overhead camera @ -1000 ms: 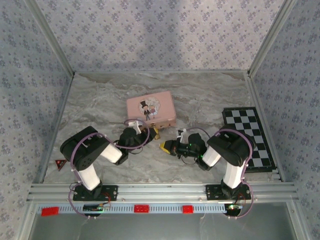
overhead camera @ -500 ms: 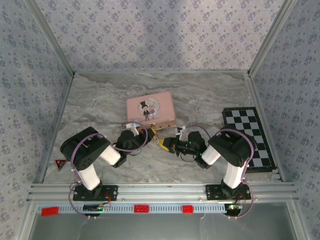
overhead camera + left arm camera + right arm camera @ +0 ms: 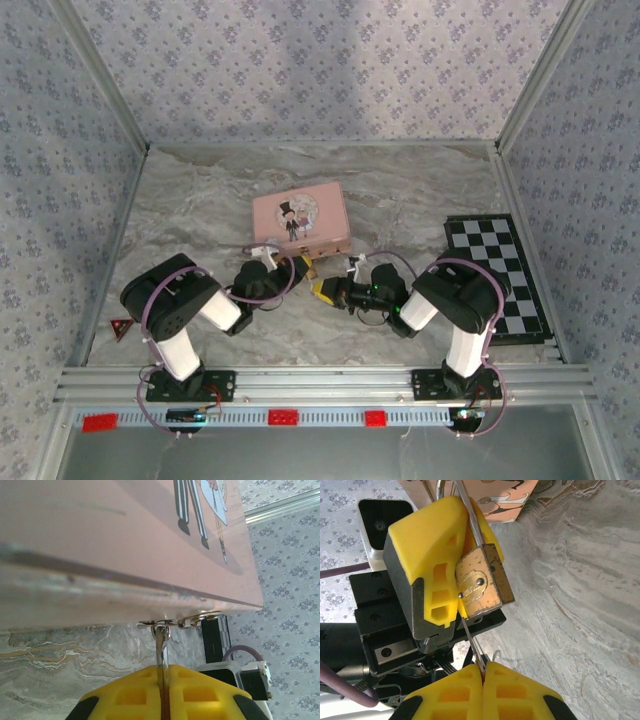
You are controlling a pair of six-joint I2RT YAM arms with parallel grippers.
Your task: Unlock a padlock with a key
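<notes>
Shifted left, right tool [image 3: 482,669] pinching the key [image 3: 470,636] meets the padlock [image 3: 479,582] clamped in left tool [image 3: 162,677] beside closed pink box [image 3: 300,220].

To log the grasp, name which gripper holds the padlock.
The left gripper, clamped on the brass padlock; the right gripper pinches only the thin key.

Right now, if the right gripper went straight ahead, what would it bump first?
Most likely the padlock. The key pinched in the right gripper points at its brass body, which the left gripper clamps just ahead. Depth is hard to judge.
</notes>
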